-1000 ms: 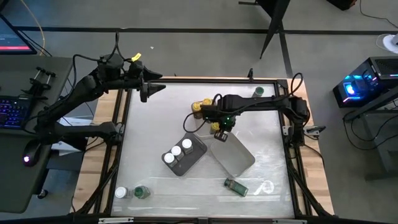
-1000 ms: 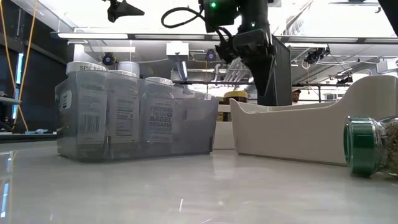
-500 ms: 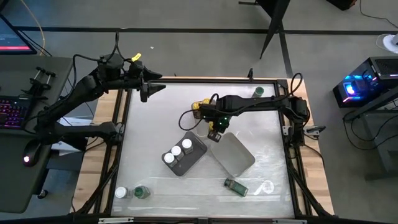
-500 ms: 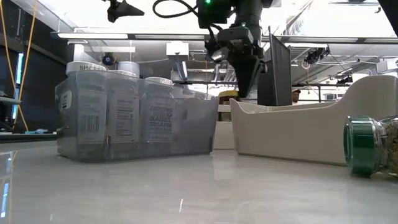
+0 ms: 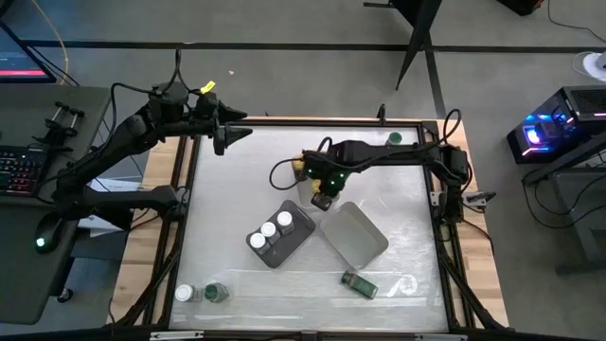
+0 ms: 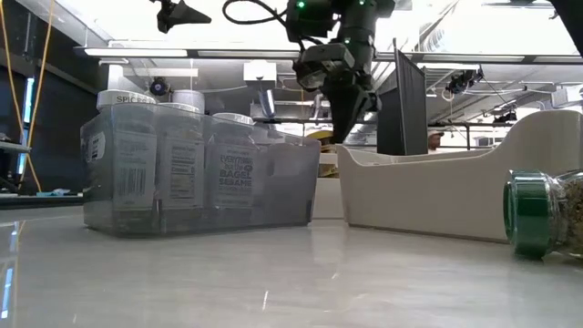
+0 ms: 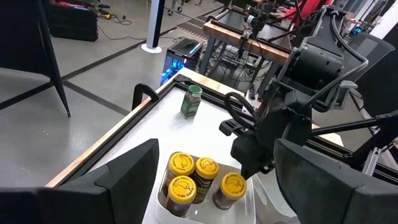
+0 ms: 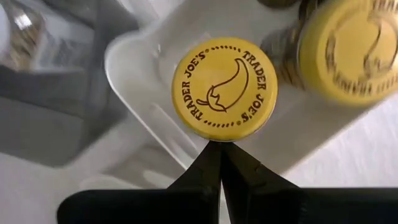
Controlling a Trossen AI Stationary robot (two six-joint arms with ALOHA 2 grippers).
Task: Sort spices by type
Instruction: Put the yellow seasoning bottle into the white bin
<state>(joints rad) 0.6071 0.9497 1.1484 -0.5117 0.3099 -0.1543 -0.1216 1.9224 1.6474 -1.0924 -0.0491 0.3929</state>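
The right gripper (image 5: pixel 323 199) sits in the upper middle of the high view, directly above a white tray (image 8: pixel 134 59) that carries four yellow-lidded spice jars (image 7: pixel 198 179). Its fingers are pressed together and hold nothing; in the right wrist view the tips meet just beside the rim of one yellow lid (image 8: pixel 224 88).

Risk: a closed gripper descending here would probably strike the lid or tray wall and tip a jar, since the jars are tall, narrow cylinders packed side by side. Sweeping sideways could drag the light tray across the smooth, glossy worktop (image 5: pixel 237 166).

The left gripper (image 5: pixel 227 135) hovers at the upper left edge of the worktop, fingers spread wide, empty.

Remaining jars:
- Three white-lidded jars (image 5: pixel 270 230) stand in a translucent grey tray (image 6: pixel 291 182), centre of the high view.
- An empty white tray (image 5: pixel 355 235) with rounded corners lies just right of it.
- A green-lidded jar (image 5: pixel 360 283) lies on its side, lower centre; being round, it may roll if nudged.
- Two more jars (image 5: pixel 201 293) stand at lower left, one (image 5: pixel 394 139) at upper right.
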